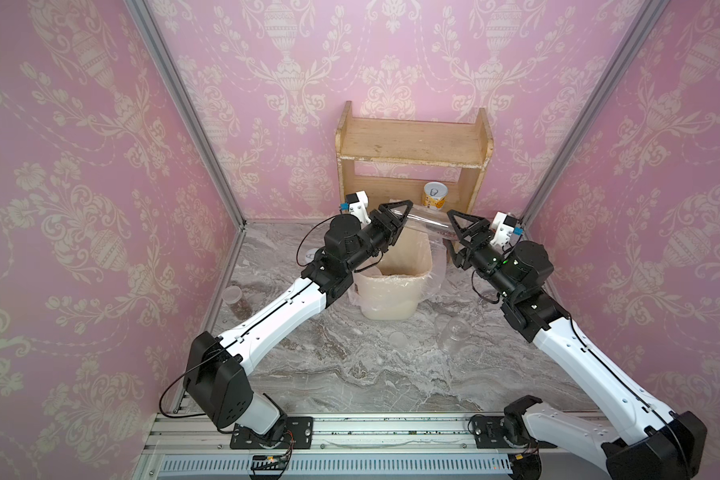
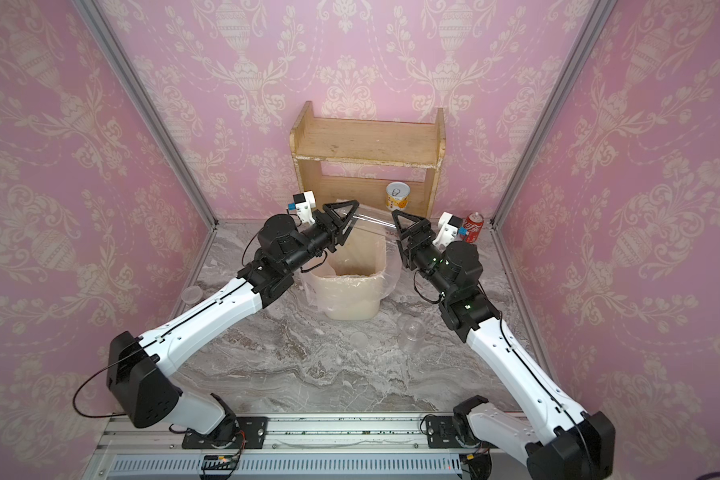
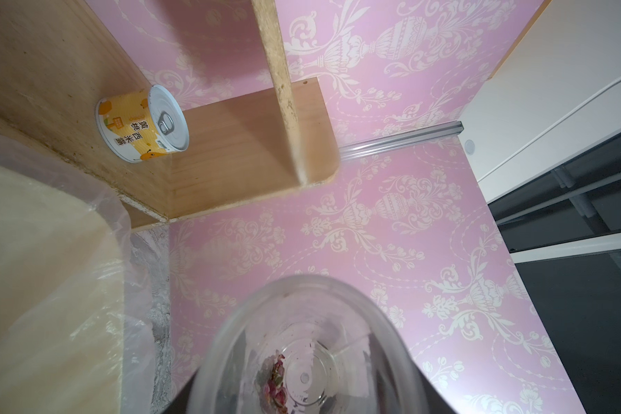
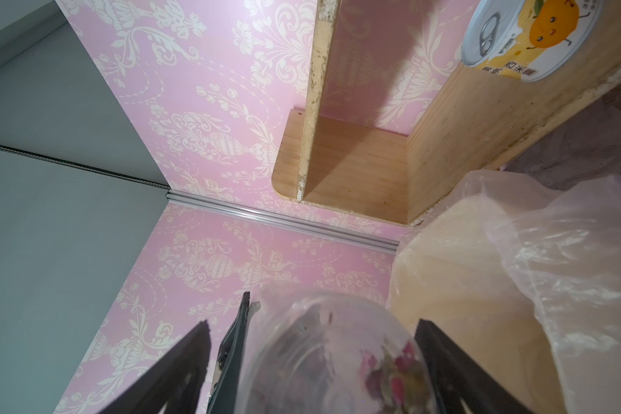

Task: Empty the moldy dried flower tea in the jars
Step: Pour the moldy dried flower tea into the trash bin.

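In a top view the jar (image 1: 427, 224) is nearly lost against the wooden shelf (image 1: 412, 141). It is clear and lies on its side in the air above the bag-lined bin (image 1: 391, 307). The left gripper (image 1: 402, 224) is closed on one end. The right gripper (image 1: 452, 237) has its fingers spread wide about the other end.

A second jar (image 1: 234, 297) stands by the left wall with dried tea (image 1: 242, 308), dark brown, at its bottom. A third jar (image 1: 454, 332) stands empty on the grey marbled table (image 1: 350, 374).

In a top view a red can (image 2: 472, 227) is half hidden behind the right wrist; the walls are pink damask.

The left wrist view cuts off the fingers. Inside the jar (image 3: 309, 322) a few pinkish-red buds (image 3: 275, 380) cling near the base.

In the right wrist view the jar (image 4: 319, 351) is blurred. One finger (image 4: 452, 365) is just beside its wall, contact unclear, and the other stands apart.
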`<state>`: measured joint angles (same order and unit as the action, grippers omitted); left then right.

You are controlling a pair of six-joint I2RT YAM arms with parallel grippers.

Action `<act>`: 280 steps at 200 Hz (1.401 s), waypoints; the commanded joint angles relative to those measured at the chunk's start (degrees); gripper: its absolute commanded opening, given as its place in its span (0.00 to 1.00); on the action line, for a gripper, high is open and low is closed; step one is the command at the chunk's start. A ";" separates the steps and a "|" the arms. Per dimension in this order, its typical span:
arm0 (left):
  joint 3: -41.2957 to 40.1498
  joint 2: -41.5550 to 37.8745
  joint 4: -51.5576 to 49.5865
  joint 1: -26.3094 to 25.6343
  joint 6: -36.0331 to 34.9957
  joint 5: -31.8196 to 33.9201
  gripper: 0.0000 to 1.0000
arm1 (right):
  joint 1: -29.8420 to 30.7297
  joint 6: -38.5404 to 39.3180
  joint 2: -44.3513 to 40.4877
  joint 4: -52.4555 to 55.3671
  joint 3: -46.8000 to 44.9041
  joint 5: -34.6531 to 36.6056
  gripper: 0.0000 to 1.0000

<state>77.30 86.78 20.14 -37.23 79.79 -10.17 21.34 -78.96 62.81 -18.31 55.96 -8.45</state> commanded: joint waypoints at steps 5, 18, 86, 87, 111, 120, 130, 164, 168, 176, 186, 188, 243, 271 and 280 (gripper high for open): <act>-1.12 0.32 2.14 0.17 1.36 -1.24 0.21 | -0.37 -1.55 1.70 -5.31 0.81 -1.24 0.88; -1.27 0.31 2.26 0.14 1.55 -1.23 0.21 | -0.38 -1.63 1.93 -5.64 0.55 -0.96 0.84; -1.95 0.67 3.30 0.11 3.00 -1.36 0.21 | -0.36 -2.21 2.85 -7.27 -0.22 -0.26 0.70; -2.00 0.67 3.27 0.12 3.09 -1.35 0.21 | -0.35 -2.19 2.85 -7.27 -0.23 -0.26 0.70; -2.15 0.56 3.26 0.13 3.26 -1.35 0.23 | -0.36 -2.06 2.95 -7.35 -0.57 0.05 0.65; -2.20 0.59 3.35 0.10 3.43 -1.42 0.24 | -0.37 -2.03 2.94 -7.36 -0.74 0.22 0.63; -2.26 0.62 3.42 0.10 3.51 -1.41 0.25 | -0.36 -2.08 2.90 -7.44 -0.99 0.44 0.60; -2.51 0.68 3.67 0.09 3.71 -1.38 0.29 | -0.42 -2.20 2.85 -7.36 -1.56 0.89 0.56; -2.59 0.65 3.69 0.12 3.75 -1.42 0.30 | -0.40 -2.03 2.85 -7.29 -1.52 0.89 0.55; -2.68 0.66 3.87 0.14 3.79 -1.41 0.32 | -0.42 -2.01 2.85 -7.19 -1.47 0.89 0.53; -2.82 0.58 3.92 0.07 3.73 -1.36 0.37 | -0.43 -1.99 2.85 -7.03 -1.41 0.89 0.51; -2.84 0.58 3.94 0.06 3.71 -1.39 0.38 | -0.43 -1.99 2.85 -6.97 -1.41 0.93 0.51; -3.38 0.28 3.59 0.28 3.03 -1.68 0.70 | -1.00 -1.51 2.18 -5.88 -1.99 0.98 0.42; -3.71 -0.03 2.69 0.45 2.11 -1.84 0.83 | -1.75 -0.95 1.24 -4.93 -2.36 0.98 0.40; -3.81 -0.35 2.17 0.52 1.44 -1.79 0.86 | -2.12 -0.57 0.92 -4.31 -2.44 0.98 0.39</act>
<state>74.28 86.85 22.70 -37.23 83.85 -10.61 20.34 -82.08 65.65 -24.18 54.39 -8.19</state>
